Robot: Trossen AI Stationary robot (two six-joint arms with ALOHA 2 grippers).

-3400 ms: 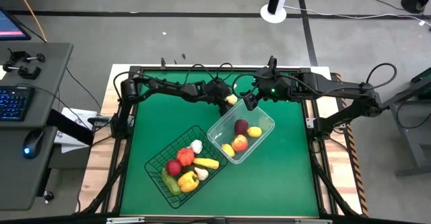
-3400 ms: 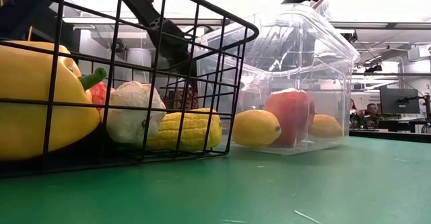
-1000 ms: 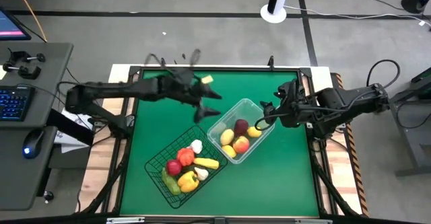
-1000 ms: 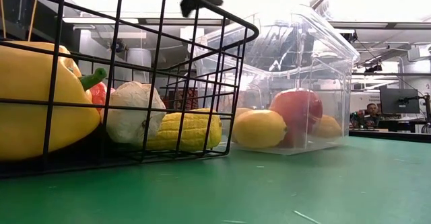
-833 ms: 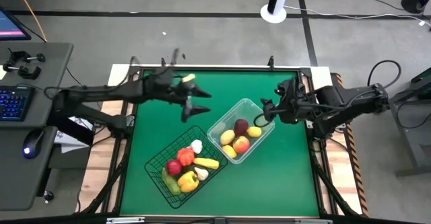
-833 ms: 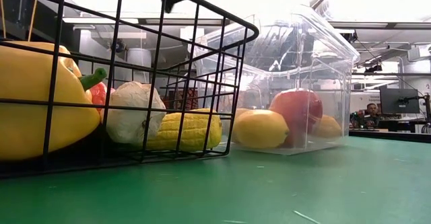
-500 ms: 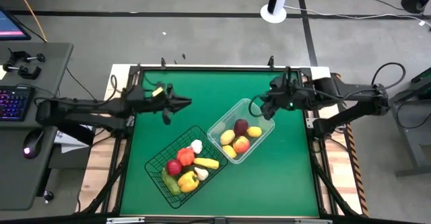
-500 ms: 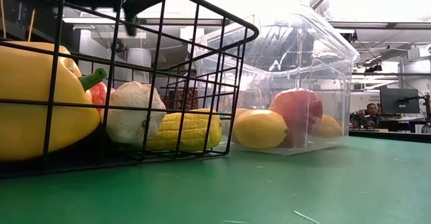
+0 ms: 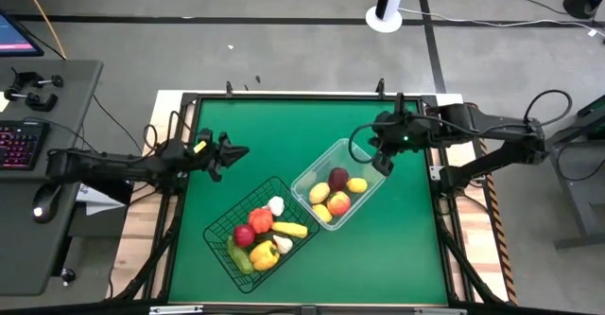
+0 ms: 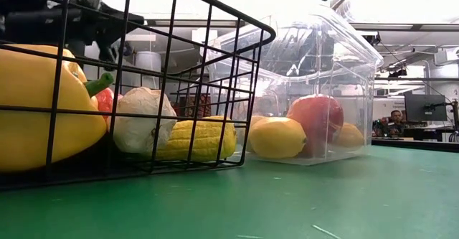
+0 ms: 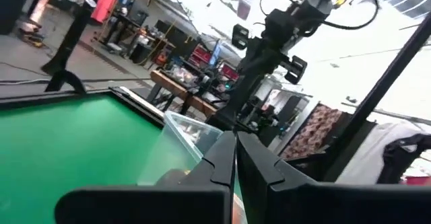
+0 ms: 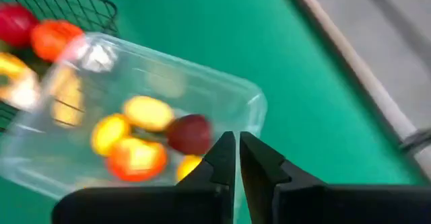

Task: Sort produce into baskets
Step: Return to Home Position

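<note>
All the produce (image 9: 260,222) sits inside the containers, none loose on the green table (image 9: 397,249), so I judge the step to be the return home. The left gripper (image 9: 232,151) is pinched closed and empty, with the wire basket (image 9: 241,204) near and in front of it. The right gripper (image 9: 382,162) (also closed on nothing) hangs just over the far corner of the clear bin (image 9: 322,163). Next, it should lift clear of that rim; open mat lies beyond both grippers.

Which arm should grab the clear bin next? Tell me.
Probably right: the right gripper hangs over the clear bin's far corner; the left gripper hovers clearly farther from it.
</note>
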